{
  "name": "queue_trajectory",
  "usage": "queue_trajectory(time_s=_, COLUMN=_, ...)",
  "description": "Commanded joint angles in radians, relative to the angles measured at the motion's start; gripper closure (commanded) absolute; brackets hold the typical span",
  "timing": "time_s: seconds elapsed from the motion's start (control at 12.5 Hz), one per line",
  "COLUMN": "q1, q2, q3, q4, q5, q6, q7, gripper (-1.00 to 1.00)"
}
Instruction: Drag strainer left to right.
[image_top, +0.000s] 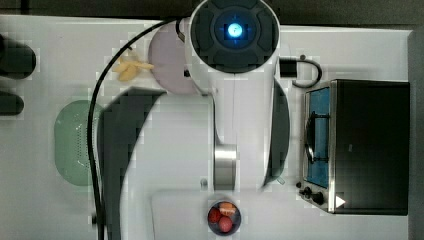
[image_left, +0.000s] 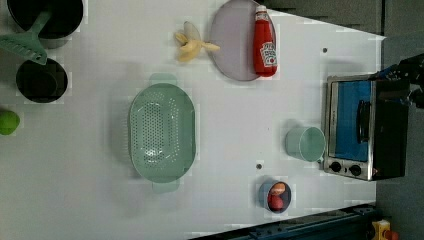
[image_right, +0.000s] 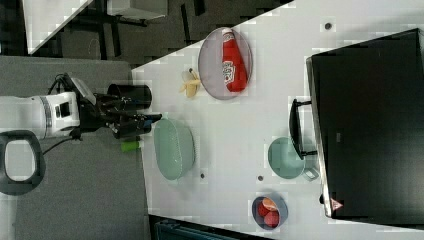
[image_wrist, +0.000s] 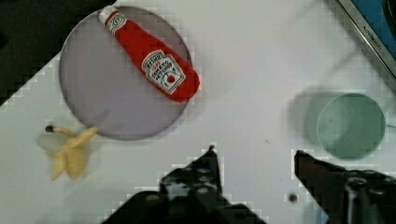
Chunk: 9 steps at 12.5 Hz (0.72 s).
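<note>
While the end effector (image_wrist: 254, 161) hangs above the desk (image_left: 240, 130) with its fingers spread wide and nothing between them, the strainer (image_left: 161, 132) lies untouched toward the left view's left, well apart from the cup (image_left: 305, 143). Risks, as judged: a poor hold on the smooth rim could let the strainer slip or tip, and a long drag could push it into the cup or the small bowl (image_left: 274, 196). Count: one strainer, one cup, one plate (image_left: 235, 40), one ketchup bottle (image_left: 265, 42), one banana peel (image_left: 192, 46), one toaster oven (image_left: 362, 127).
</note>
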<state>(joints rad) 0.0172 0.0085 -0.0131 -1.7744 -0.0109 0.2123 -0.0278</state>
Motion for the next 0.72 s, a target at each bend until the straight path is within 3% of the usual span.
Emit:
queue_trajectory(time_s=0.08, q1=-0.037, q2=-0.404, q3=-0.009, q4=-0.237, q5=-0.008, q6=-0.170, q7=0.191, gripper=-0.59)
queue_trajectory(time_s=0.24, q1=-0.029, q2=-0.398, q3=0.009, q4=-0.237, q5=0.009, q6=-0.151, q7=0.205, gripper=-0.99)
queue_trajectory(time_s=0.72, q1=0.001, q2=-0.315, q3=0.236, q4=-0.237, q5=0.034, q6=0.005, q7=0.357, gripper=-1.00)
